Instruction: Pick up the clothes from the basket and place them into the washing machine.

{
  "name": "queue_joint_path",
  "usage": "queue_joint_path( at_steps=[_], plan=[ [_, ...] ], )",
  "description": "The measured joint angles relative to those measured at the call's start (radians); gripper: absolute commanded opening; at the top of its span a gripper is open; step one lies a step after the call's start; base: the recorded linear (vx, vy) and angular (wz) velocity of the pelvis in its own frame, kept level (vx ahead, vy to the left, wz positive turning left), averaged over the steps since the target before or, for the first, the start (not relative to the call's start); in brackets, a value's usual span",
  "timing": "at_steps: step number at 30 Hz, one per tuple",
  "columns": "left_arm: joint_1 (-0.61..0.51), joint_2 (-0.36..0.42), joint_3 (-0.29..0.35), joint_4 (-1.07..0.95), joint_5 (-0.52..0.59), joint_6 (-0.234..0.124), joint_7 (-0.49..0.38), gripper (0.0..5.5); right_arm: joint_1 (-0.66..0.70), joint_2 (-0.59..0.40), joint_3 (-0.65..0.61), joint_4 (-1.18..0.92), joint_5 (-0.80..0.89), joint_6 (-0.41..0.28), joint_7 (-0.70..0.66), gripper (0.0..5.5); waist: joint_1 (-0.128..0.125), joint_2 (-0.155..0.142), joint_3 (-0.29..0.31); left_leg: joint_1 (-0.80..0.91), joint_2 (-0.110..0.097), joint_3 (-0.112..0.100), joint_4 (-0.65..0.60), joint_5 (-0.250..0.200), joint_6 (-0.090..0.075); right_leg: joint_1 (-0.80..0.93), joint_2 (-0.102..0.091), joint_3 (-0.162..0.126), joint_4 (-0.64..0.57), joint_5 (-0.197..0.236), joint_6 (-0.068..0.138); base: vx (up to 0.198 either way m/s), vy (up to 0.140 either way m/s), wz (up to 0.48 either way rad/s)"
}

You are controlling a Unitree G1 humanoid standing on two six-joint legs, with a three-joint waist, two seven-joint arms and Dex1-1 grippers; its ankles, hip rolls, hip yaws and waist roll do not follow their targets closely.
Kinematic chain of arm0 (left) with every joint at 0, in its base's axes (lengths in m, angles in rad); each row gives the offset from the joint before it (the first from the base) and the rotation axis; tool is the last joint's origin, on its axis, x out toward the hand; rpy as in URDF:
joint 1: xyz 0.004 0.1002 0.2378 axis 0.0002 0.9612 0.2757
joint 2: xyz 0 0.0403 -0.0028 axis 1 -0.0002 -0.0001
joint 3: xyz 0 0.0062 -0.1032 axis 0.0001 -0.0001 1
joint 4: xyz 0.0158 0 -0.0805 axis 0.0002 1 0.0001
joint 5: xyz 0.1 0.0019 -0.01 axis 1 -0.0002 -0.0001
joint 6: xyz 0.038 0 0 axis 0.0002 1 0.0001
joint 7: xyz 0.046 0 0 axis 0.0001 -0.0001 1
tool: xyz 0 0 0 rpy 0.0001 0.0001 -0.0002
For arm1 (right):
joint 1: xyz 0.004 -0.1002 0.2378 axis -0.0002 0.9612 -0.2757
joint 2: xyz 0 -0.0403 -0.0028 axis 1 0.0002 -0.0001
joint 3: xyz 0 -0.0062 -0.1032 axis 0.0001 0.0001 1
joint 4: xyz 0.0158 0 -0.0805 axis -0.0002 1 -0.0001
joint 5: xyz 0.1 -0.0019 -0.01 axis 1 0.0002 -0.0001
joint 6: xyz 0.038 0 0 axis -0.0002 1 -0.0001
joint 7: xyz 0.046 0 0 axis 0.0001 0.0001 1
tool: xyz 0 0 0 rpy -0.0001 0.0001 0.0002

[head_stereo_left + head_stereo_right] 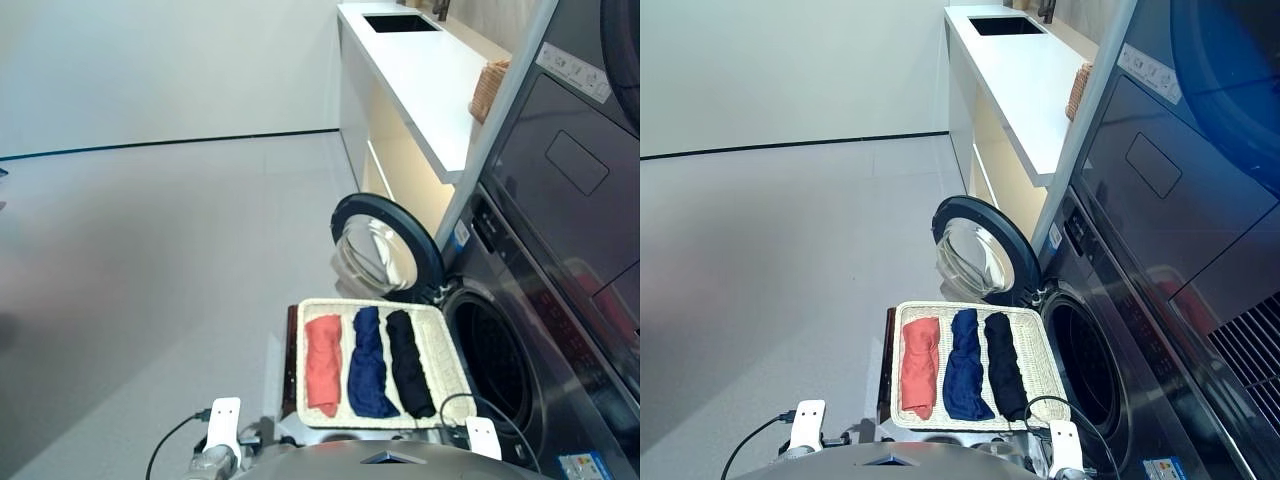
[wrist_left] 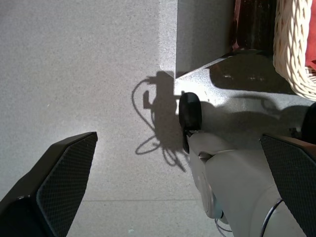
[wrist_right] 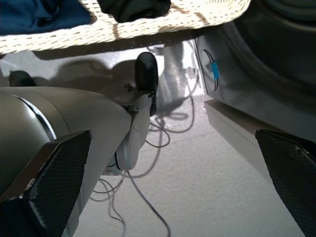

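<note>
Wicker basket (image 1: 448,362) in front of washing machine (image 1: 520,330), porthole door (image 1: 385,245) swung open.
Coral (image 1: 323,362), navy (image 1: 368,362), black (image 1: 409,362) clothes side by side inside; L gripper (image 2: 173,197) and R gripper (image 3: 173,197) both spread wide, empty, low over floor.

A long white counter (image 1: 420,80) runs away along the wall, well ahead of either tool and far off, with a dark rectangular sink (image 1: 400,22) sunk into its far end and a small brown wicker basket (image 1: 489,90) standing on its near end, hard against the tall dark appliance stack. That flat-fronted dark appliance (image 1: 1180,190) rises ahead of the right tool and carries a rectangular panel (image 1: 1153,164) on its face and a white label strip (image 1: 1150,72) above it. Pale grey floor (image 1: 150,260) spreads ahead of the left tool to a white wall (image 1: 160,60) with a dark baseboard line (image 1: 170,144).
</note>
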Motion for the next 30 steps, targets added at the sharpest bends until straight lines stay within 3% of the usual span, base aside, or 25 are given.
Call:
queue_joint_path(
  at_steps=[7,11,15,20,26,30],
  plan=[
    [0.006,0.001,-0.001,-0.022,-0.017,-0.005,-0.007,5.50,-0.003,0.000,-0.006,-0.010,0.010,-0.002,-0.011,5.50,-0.001,0.005,0.012,0.000,0.000,0.000,0.000,0.000,0.000,0.000,0.000,0.000,0.000,0.000,-0.001,0.000,0.000,0.000],
    [0.009,-0.013,-0.003,-0.099,-0.074,-0.010,0.018,5.50,0.002,0.001,-0.011,-0.130,0.008,-0.029,-0.076,5.50,-0.002,0.010,0.023,0.000,0.000,-0.001,0.000,0.001,0.001,-0.001,0.000,0.000,0.000,0.001,-0.001,0.000,0.000,0.000],
    [-0.011,-0.029,-0.048,-0.252,-0.130,-0.020,0.044,5.50,-0.030,0.002,0.027,-0.263,-0.001,-0.040,-0.124,5.50,-0.001,0.015,0.032,-0.001,0.000,-0.001,0.000,0.002,0.001,0.000,0.001,-0.001,0.000,0.001,-0.002,0.000,0.000,0.000],
    [-0.035,-0.034,-0.112,-0.470,-0.211,-0.032,0.098,5.50,-0.013,-0.001,0.081,-0.614,0.023,-0.071,-0.166,5.50,-0.004,0.015,0.050,-0.015,0.001,-0.003,0.000,0.014,-0.002,-0.016,0.003,-0.002,0.005,0.011,-0.006,0.000,0.000,0.000],
    [-0.098,-0.031,-0.173,-0.583,-0.220,-0.037,0.165,5.50,-0.021,-0.027,0.152,-0.880,0.038,-0.083,-0.186,5.50,-0.008,0.013,0.093,-0.034,0.001,-0.003,0.001,0.017,-0.004,-0.032,0.008,-0.002,0.006,0.013,-0.006,-0.033,-0.008,-0.004],
    [-0.200,-0.029,-0.232,-0.649,-0.217,-0.042,0.211,5.50,-0.100,-0.069,0.196,-0.998,0.028,-0.091,-0.201,5.50,-0.009,0.010,0.169,-0.095,0.005,-0.006,0.009,0.046,-0.004,-0.103,0.014,0.001,0.022,0.030,-0.010,-0.175,-0.045,0.005]
  ],
)
